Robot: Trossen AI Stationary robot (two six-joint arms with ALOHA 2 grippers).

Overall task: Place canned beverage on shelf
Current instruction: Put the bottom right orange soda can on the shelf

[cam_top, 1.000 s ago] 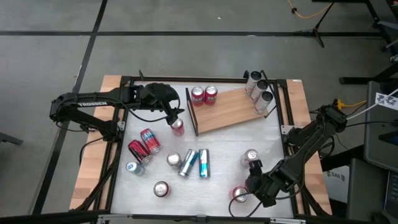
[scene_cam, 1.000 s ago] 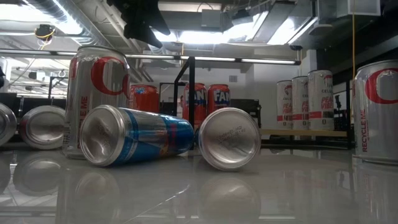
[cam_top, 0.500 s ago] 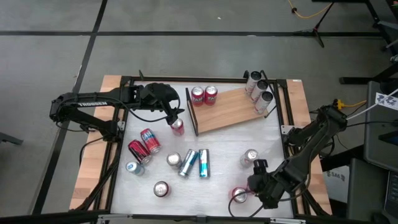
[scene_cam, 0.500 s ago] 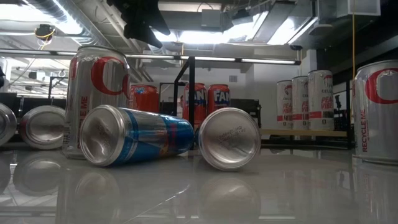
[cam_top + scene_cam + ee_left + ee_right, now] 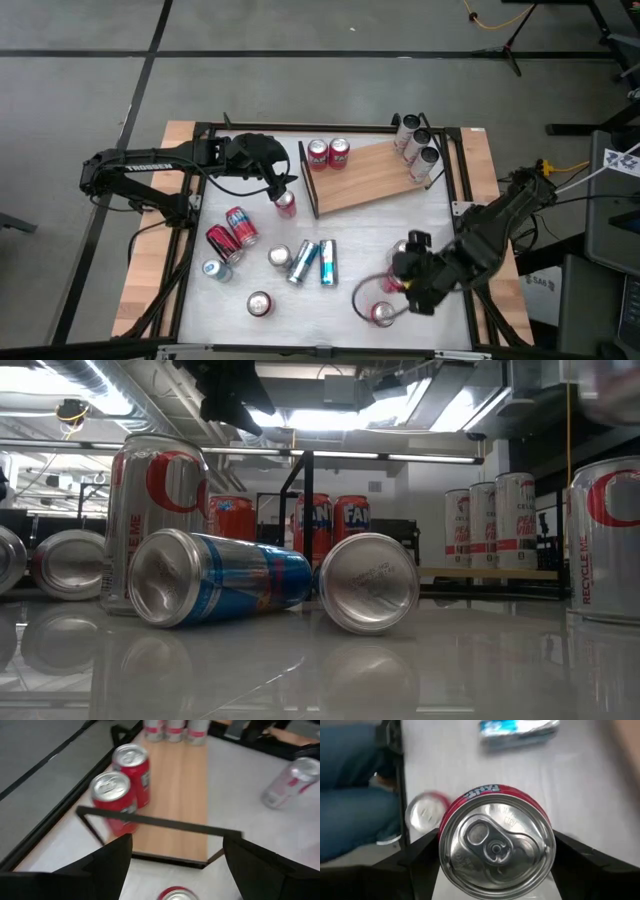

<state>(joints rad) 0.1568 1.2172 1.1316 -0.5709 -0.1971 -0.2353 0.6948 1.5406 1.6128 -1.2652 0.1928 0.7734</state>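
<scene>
Under the left claw (image 5: 172, 862), the red can (image 5: 176, 894) is cut off by the left wrist picture's lower edge, only its silver top showing. In the right wrist view, the blue can (image 5: 519, 729) lying on the desk (image 5: 600, 795) is blurred and clipped at the edge. The pale can (image 5: 291, 781) shows smeared.

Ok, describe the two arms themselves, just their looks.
Both arms are dark, jointed and slim. The left arm carries white lettering along its upper link. The right arm has cables alongside it. Each tool's fingers are broad, flat and matte black.
</scene>
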